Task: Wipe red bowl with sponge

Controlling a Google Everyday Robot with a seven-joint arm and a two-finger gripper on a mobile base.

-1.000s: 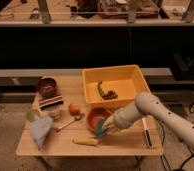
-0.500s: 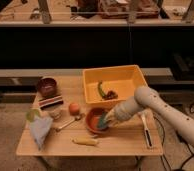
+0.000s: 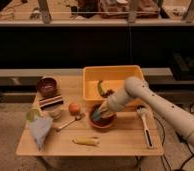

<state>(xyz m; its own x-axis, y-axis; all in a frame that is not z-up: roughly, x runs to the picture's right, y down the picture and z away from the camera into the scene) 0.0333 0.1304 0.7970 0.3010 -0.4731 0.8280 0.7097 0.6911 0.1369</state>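
Observation:
The red bowl (image 3: 102,123) sits on the wooden table just in front of the yellow bin. My gripper (image 3: 100,114) reaches down into it from the right and is shut on the sponge (image 3: 96,116), a small teal block that rests against the bowl's inside. The arm's pale forearm (image 3: 140,97) crosses over the bin's front right corner. The gripper and sponge hide much of the bowl's inside.
A yellow bin (image 3: 117,74) behind the bowl holds a slim green item (image 3: 100,88). To the left are a dark maroon bowl (image 3: 46,86), an orange fruit (image 3: 74,107), a spoon (image 3: 67,123) and a pale blue cloth (image 3: 40,131). A yellowish item (image 3: 86,141) lies in front and a brush (image 3: 145,127) to the right.
My gripper has moved left with the sponge, from the bowl's right rim into the bowl.

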